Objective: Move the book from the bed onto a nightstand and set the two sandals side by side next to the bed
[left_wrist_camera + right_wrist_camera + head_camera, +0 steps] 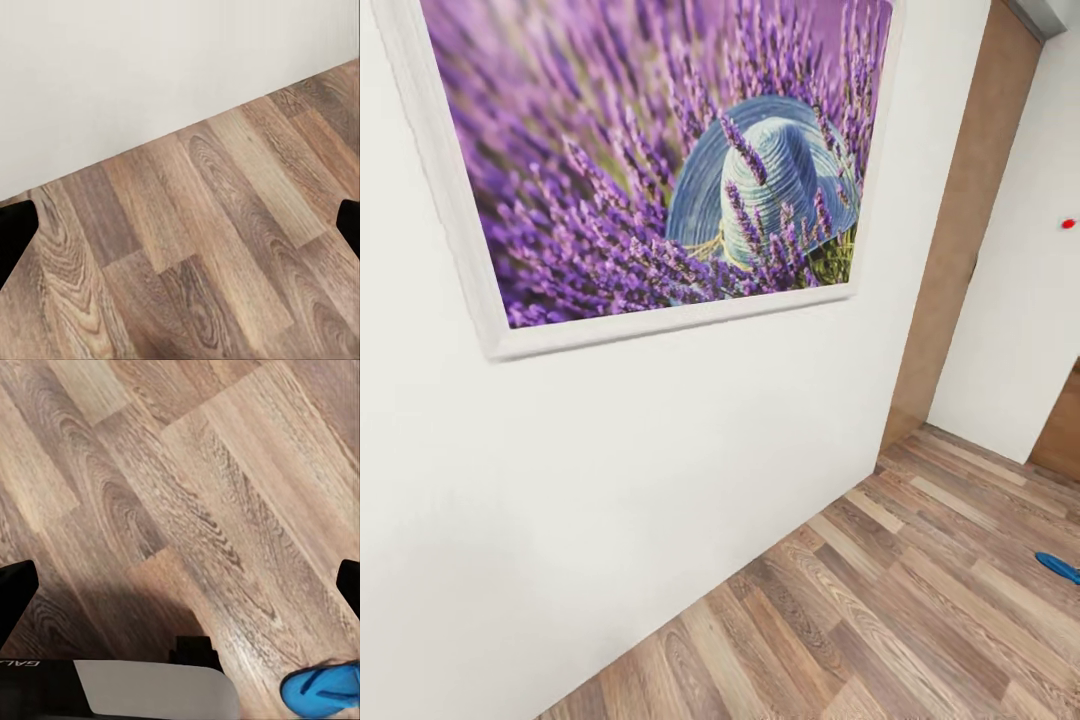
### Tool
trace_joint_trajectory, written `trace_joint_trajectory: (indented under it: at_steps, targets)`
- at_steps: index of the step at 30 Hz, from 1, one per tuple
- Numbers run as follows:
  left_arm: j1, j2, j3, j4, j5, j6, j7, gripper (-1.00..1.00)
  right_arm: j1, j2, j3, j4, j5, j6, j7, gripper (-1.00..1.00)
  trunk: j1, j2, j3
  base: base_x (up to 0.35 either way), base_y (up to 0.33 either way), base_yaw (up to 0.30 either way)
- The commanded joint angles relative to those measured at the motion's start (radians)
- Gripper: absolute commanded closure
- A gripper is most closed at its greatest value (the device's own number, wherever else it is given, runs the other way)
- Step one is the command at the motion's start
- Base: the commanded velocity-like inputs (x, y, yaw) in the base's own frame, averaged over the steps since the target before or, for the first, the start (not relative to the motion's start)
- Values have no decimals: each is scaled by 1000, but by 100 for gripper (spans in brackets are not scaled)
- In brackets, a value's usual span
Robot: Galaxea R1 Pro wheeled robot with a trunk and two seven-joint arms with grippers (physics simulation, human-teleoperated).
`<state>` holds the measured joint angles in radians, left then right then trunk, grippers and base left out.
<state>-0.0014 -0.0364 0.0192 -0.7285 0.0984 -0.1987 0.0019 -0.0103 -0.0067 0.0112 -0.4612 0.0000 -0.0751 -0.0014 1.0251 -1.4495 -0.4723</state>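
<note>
The rounded end of a bright blue sandal [1059,567] lies on the wood-plank floor at the right edge of the head view. The right wrist view also has a blue sandal end [322,694] on the planks, beside my base; I cannot tell whether it is the same one. My right gripper [181,589] hangs open over bare floor, apart from that sandal. My left gripper [181,229] is open too, above planks close to the white wall. The book, the bed and the nightstand are out of view.
A white wall [610,480] with a large framed lavender picture [660,160] stands close on the left. A brown doorway panel [960,220] and another white wall [1020,300] lie ahead on the right. My grey base [150,690] sits under the right arm.
</note>
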Motion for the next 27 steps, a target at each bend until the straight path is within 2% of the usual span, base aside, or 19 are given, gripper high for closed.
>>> trace_joint_trajectory:
  at_steps: [1, 27]
  targets:
    - [0, 0, 1, 0, 9, -2, 0, -100, -1, 0, 1, 1, 0, -3, 0, -100, 0, -1, -1, 0, 0, -283]
    - [0, 0, 1, -1, 9, -2, -1, -100, 0, 0, 1, 1, 0, -3, 0, -100, 0, -1, -1, 0, 0, -283]
